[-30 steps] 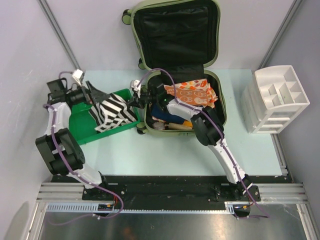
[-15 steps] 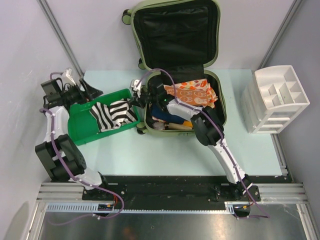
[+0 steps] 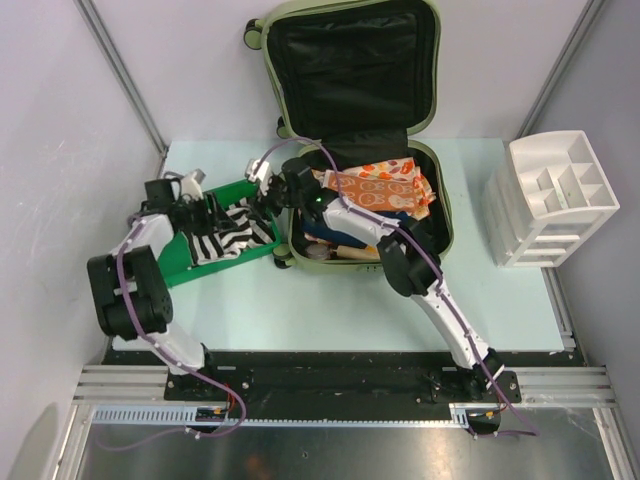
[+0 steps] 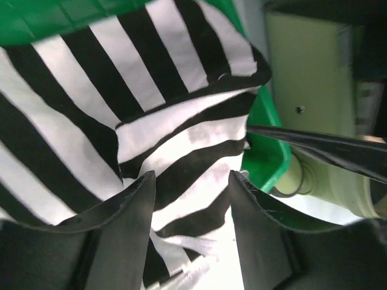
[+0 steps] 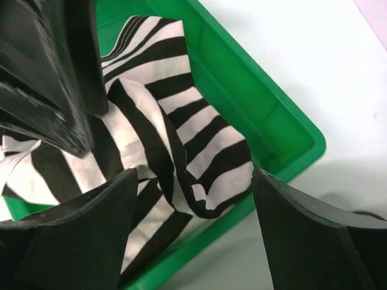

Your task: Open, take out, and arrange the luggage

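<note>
Luggage (image 3: 352, 70) sits at the 12 o'clock end of the table (image 3: 300, 300), wide open: its black-lined lid stands up against the back wall and its lower half lies flat on the tabletop, with an orange patterned cloth (image 3: 385, 182) bunched on top of other things packed inside. Just beside its 9 o'clock edge is a green tray (image 3: 175, 262) with a black-and-white striped cloth (image 3: 235, 232) crumpled in it. The left gripper (image 4: 190, 178) hangs over that cloth with its fingers (image 4: 124, 211) spread apart; the stripes show in the gap between them, and nothing is pinched, though whether the tips brush the fabric cannot be told. The right gripper (image 5: 195, 181) reaches from the luggage side across the tray's 3 o'clock rim, its fingers (image 5: 308, 235) released very wide above the same striped cloth, holding nothing. The two grippers are close together over the tray. A white organizer (image 3: 555, 195) stands at the table's 3 o'clock edge, well apart from both arms.
</note>
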### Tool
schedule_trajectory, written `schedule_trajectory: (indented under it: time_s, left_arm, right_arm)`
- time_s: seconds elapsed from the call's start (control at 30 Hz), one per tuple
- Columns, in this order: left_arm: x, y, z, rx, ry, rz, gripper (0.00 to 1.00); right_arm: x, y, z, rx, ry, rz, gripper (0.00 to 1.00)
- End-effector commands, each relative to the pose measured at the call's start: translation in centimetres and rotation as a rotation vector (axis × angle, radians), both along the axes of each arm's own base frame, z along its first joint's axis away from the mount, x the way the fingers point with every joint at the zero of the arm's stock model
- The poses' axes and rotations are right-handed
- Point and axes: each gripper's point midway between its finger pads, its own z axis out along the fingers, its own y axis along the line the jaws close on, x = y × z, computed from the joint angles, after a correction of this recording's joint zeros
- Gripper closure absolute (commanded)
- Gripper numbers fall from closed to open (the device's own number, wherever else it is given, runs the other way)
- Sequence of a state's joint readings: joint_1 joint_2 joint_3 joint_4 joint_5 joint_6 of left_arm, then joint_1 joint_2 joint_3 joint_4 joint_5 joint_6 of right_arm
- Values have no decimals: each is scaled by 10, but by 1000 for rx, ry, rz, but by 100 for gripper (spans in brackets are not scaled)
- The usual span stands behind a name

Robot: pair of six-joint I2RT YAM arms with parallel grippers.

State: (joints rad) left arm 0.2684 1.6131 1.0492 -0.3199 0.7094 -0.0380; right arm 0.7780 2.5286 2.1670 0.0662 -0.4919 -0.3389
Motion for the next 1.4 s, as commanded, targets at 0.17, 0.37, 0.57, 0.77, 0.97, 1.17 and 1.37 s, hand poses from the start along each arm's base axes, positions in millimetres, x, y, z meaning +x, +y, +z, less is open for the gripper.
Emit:
schedule_trajectory:
  time_s: [0.17, 0.37, 0.57, 0.77, 0.97, 1.17, 1.37]
  left_arm:
    - [40, 33, -61, 171, 145, 119, 55]
    - [50, 23, 1, 130, -22, 40, 29]
    - [34, 1, 83, 118, -231, -37, 1]
    - [32, -3, 155, 200, -414, -22, 0]
    - [33, 2, 201, 203, -502, 85, 0]
    - [25, 2, 233, 226, -617, 104, 0]
    - [33, -50, 217, 166, -591, -63, 0]
  right_arm:
    - [16, -91, 124, 22, -20, -120, 13]
    - [20, -194, 111, -172, 115, -222, 17]
    - [5, -263, 69, -375, 152, -260, 25]
    - [-1, -255, 31, -451, 142, -245, 28]
    - [5, -246, -9, -522, 115, -224, 29]
    - [20, -249, -10, -514, 85, -251, 59]
    - [18, -248, 18, -432, 97, -221, 84]
